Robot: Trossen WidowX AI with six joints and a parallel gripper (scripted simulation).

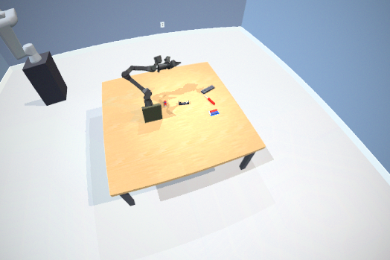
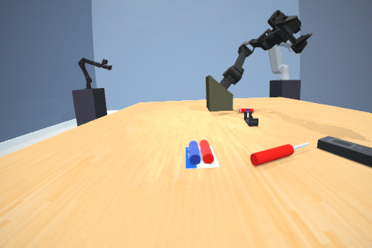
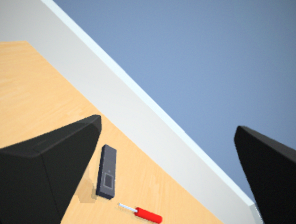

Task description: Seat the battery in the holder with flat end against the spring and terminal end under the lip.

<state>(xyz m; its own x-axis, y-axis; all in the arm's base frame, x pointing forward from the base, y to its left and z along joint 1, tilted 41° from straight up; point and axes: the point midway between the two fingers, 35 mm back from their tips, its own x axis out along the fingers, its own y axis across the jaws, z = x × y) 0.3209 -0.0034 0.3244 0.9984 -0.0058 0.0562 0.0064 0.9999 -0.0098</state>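
Observation:
A small red battery [image 1: 165, 103] [image 2: 246, 110] with a blue band lies on the table near the arm's base, apart from the holder. The small black holder [image 1: 184, 103] [image 2: 253, 121] stands on the table, on the side of the battery away from the base. In the exterior view it stands in front of the battery. Its spring and lip are too small to make out. My gripper [image 1: 178, 63] [image 2: 307, 42] [image 3: 168, 127] is open and empty, high above the table and well away from both. Neither battery nor holder shows in the wrist view.
A dark remote-like block [image 1: 208, 89] [image 2: 344, 148] [image 3: 108, 170] and a red-handled screwdriver [image 1: 211, 101] [image 2: 272, 154] [image 3: 149, 215] lie beyond the holder. A blue cylinder [image 2: 194, 153] and a red cylinder [image 2: 206, 151] lie side by side on a blue and white card [image 2: 202, 166].

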